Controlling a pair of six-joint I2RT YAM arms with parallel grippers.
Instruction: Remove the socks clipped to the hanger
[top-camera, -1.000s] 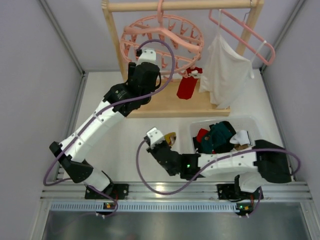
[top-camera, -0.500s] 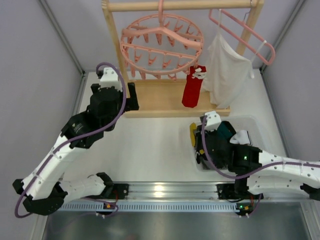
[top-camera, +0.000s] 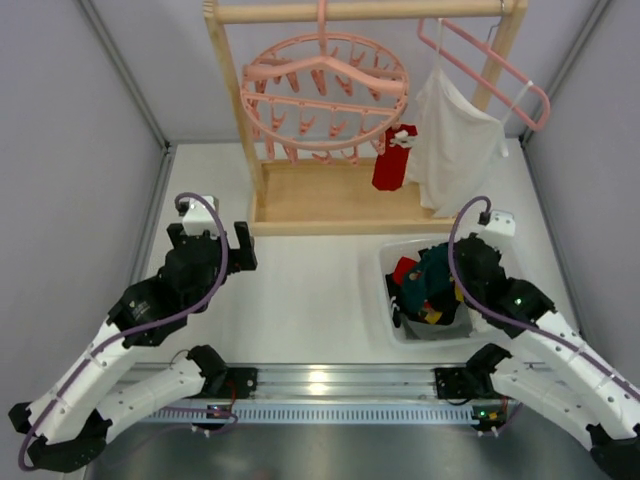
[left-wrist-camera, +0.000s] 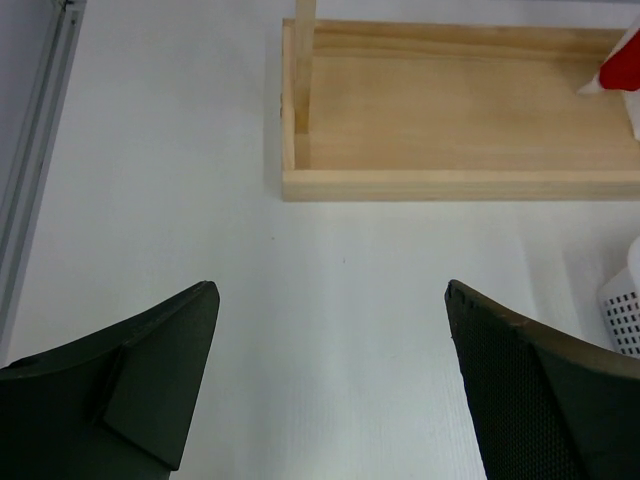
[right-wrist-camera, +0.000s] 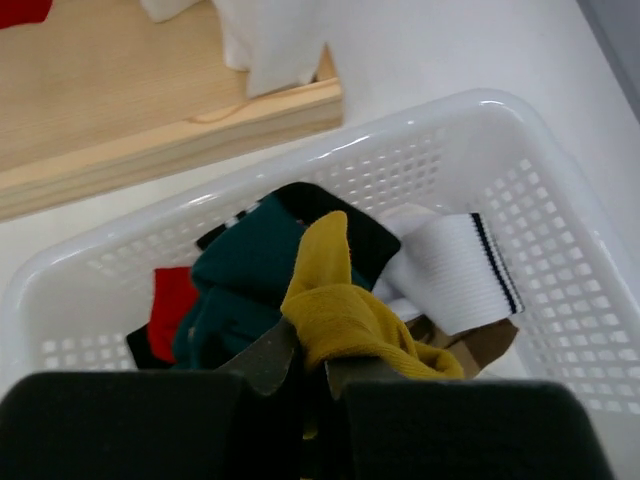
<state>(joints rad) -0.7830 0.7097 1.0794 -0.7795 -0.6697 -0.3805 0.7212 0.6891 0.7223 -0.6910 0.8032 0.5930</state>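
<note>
Over the white basket (right-wrist-camera: 560, 290) on the right, the right gripper (right-wrist-camera: 312, 368) pinches a mustard yellow sock (right-wrist-camera: 345, 310) above a pile of teal and red socks (right-wrist-camera: 240, 280). Well behind it, one red sock (top-camera: 388, 168) hangs clipped at the right edge of the round pink hanger (top-camera: 320, 97). The left gripper (left-wrist-camera: 328, 300) hovers over the table (left-wrist-camera: 150, 150) with jaws spread wide, near the wooden rack base (left-wrist-camera: 450, 110), well apart from that sock.

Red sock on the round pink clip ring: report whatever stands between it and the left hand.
Nothing visible: only table and the low wooden base lie between left hand and red sock; the wooden post stands aside.
</note>
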